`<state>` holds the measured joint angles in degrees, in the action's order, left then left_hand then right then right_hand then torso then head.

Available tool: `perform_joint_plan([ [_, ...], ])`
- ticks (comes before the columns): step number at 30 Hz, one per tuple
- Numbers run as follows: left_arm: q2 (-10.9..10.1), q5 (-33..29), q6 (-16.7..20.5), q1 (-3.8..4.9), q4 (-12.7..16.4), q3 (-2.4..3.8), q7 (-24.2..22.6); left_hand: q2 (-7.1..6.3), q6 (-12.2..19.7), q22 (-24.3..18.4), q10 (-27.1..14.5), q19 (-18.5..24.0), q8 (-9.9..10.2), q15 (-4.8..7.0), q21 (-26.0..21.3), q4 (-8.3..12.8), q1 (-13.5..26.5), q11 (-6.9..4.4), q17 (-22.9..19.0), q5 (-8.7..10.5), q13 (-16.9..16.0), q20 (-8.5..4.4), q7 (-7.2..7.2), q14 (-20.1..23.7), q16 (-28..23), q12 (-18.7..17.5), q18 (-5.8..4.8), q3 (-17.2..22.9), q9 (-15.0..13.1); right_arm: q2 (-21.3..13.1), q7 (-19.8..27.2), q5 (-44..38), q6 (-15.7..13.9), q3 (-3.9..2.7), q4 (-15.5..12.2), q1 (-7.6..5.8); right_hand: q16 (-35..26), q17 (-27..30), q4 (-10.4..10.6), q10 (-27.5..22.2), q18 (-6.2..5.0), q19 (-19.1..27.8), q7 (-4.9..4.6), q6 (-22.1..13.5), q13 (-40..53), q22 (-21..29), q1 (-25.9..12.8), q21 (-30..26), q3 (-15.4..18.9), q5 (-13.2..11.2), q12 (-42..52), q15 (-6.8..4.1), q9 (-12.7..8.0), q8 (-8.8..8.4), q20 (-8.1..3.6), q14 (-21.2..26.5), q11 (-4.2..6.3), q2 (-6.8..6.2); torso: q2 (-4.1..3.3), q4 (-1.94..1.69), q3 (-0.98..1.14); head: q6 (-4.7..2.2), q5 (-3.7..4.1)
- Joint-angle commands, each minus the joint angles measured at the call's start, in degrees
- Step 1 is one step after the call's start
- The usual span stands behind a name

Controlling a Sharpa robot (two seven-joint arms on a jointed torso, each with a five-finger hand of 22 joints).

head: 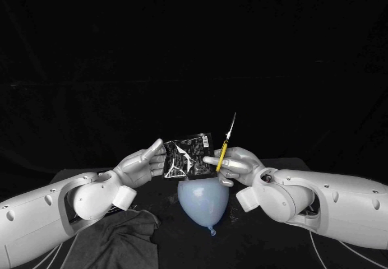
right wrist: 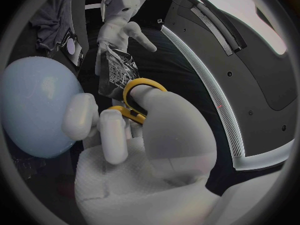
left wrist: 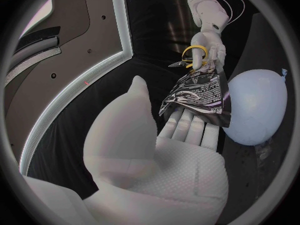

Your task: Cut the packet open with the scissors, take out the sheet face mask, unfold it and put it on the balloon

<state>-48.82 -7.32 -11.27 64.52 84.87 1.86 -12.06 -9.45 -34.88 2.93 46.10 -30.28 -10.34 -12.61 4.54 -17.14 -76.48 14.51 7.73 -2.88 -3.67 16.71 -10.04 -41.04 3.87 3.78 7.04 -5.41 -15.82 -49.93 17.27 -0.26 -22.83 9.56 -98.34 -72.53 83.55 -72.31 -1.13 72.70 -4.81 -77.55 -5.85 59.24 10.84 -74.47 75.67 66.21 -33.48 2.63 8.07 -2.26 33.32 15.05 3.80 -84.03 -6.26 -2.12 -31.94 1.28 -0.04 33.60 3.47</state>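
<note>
**Foil packet (head: pixel 188 156) and scissors (head: pixel 225 143): mid-air check**

Found the dark, printed packet lifted clear of the black table (head: pixel 323 168), gripped at its edge by the right hand, the left hand open with thumb clear and fingers flat behind the packet. Confirmed open left hand from left wrist view: crinkled foil standing up off the fingertips.

Noted the right hand (head: pixel 236 166) closed on the scissors, thumb through one yellow loop, other fingers wrapped round the second handle. Recorded blades pointing up and away from the robot, thin and seemingly together, just beside the packet edge on the robot's right. Could not tell whether blade touches foil, nor whether any cut has been made.

Logged the pale blue balloon (head: pixel 202 202) lying on the table directly below both hands, knot toward the robot, apart from the packet above it.

Also logged a crumpled dark grey cloth (head: pixel 117 238) on the table near the left arm, close beside the balloon.
</note>
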Motion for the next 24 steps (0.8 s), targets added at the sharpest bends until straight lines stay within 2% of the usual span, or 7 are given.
perform_joint_plan([
  [1,0.3,2.9,0.6,0.11,0.2,0.04,0.9,-1.44,0.5,0.1,-0.6,-1.0,0.3,-0.01,0.3,0.0,-2.5,-0.07,0.1,-0.07,-0.1,-0.02,-6.94,-0.3,0.0,0.3,0.16,-1.0,0.1,0.1,0.1,-1.5,-1.3,-0.09,0.0,-0.01,0.2,-0.1,-0.7,9.0,-0.55,-0.2,0.15,-0.5,0.1,-0.1,-0.6,0.1,-1.1,0.2,0.3,-0.38,5.6,0.27,-0.25,-2.6,4.96,0.18,-0.03,0.01,0.01,0.09,-0.16],
  [4,0.6,3.5,1.0,0.12,0.4,0.02,0.9,0.85,-0.8,0.3,0.0,-3.1,-0.2,0.24,0.8,0.2,-6.9,-0.32,0.7,0.03,-0.1,-0.03,-6.64,-3.2,0.7,0.7,0.66,0.6,-0.5,0.3,0.0,-2.0,-1.6,-0.10,0.1,-0.01,0.2,-0.1,-0.7,9.0,-0.55,-0.2,0.15,-0.5,0.1,-0.1,-0.6,0.1,-1.1,0.2,0.3,-0.38,5.6,0.27,-0.25,-2.6,4.96,0.18,-0.03,0.03,0.00,0.18,-0.26],
  [5,0.8,3.6,1.2,0.12,0.4,0.00,0.9,1.03,-1.1,0.3,0.0,-3.4,-0.3,0.27,0.9,0.2,-7.3,-0.36,0.7,0.03,-0.1,-0.03,-6.58,-3.5,0.8,0.7,0.72,0.8,-0.6,0.4,0.0,-2.1,-1.7,-0.10,0.2,-0.01,0.2,-0.1,-0.7,9.0,-0.55,-0.2,0.15,-0.5,0.1,-0.1,-0.6,0.1,-1.1,0.2,0.3,-0.38,5.6,0.27,-0.25,-2.6,4.96,0.18,-0.03,0.03,-0.01,0.16,-0.30],
  [7,1.2,3.6,1.6,0.13,0.5,-0.04,0.8,3.01,-4.4,0.6,1.4,-6.3,-1.8,0.67,1.6,0.7,-10.0,-0.95,1.1,0.08,-0.3,-0.07,-5.29,-5.3,1.4,1.3,1.34,2.2,-2.0,0.7,-0.1,-2.3,-1.8,-0.10,0.2,-0.01,0.2,-0.1,-0.9,9.0,-0.55,-0.2,0.16,-0.5,0.3,-0.2,-0.7,0.1,-1.2,0.2,0.3,-0.39,5.8,0.36,-0.26,-2.6,4.97,0.16,0.02,0.01,0.01,0.11,-0.39],
  [12,2.0,2.4,3.1,0.14,0.5,-0.11,0.4,4.20,-5.7,0.9,3.4,-11.2,-2.7,1.19,2.8,1.0,-12.7,-1.36,1.4,0.10,-0.3,-0.05,-2.93,-6.6,2.1,2.0,2.35,2.8,-2.4,1.2,-0.1,-2.8,-1.8,-0.10,0.4,-0.01,0.2,-0.1,-0.9,9.0,-0.55,-0.2,0.16,-0.5,0.3,-0.2,-0.7,0.1,-1.2,0.2,0.3,-0.39,5.8,0.36,-0.26,-2.6,4.97,0.16,0.04,0.02,0.02,-0.02,-0.56],
  [16,2.7,0.1,4.9,0.14,0.4,-0.14,-0.4,5.09,-6.2,1.0,5.4,-14.5,-2.9,2.09,3.5,1.6,-14.8,-2.48,1.8,0.09,-0.2,-0.06,-1.27,-8.5,3.0,2.5,3.11,3.3,-2.5,1.6,-0.1,-3.1,-2.0,-0.10,0.7,0.00,0.2,-0.1,-0.9,9.0,-0.55,-0.2,0.16,-0.5,0.3,-0.2,-0.7,0.1,-1.2,0.2,0.3,-0.39,5.8,0.36,-0.26,-2.6,4.97,0.16,0.03,0.02,0.01,-0.19,-0.66],
  [24,4.2,-2.8,8.3,0.14,0.3,-0.17,-1.7,6.13,-6.4,1.0,6.7,-17.6,-2.9,2.75,4.1,2.7,-17.4,-3.06,2.1,0.08,0.0,-0.22,-0.56,-10.3,3.6,2.1,3.51,4.1,-2.5,2.2,0.0,-3.3,-2.5,-0.10,1.1,0.01,0.2,-0.2,-1.0,9.0,-0.53,-0.2,0.16,-0.6,0.4,-0.2,-0.7,0.2,-1.4,0.2,0.3,-0.39,6.0,0.44,-0.27,-2.7,4.97,0.16,0.00,0.04,0.01,-0.48,-0.66],
])
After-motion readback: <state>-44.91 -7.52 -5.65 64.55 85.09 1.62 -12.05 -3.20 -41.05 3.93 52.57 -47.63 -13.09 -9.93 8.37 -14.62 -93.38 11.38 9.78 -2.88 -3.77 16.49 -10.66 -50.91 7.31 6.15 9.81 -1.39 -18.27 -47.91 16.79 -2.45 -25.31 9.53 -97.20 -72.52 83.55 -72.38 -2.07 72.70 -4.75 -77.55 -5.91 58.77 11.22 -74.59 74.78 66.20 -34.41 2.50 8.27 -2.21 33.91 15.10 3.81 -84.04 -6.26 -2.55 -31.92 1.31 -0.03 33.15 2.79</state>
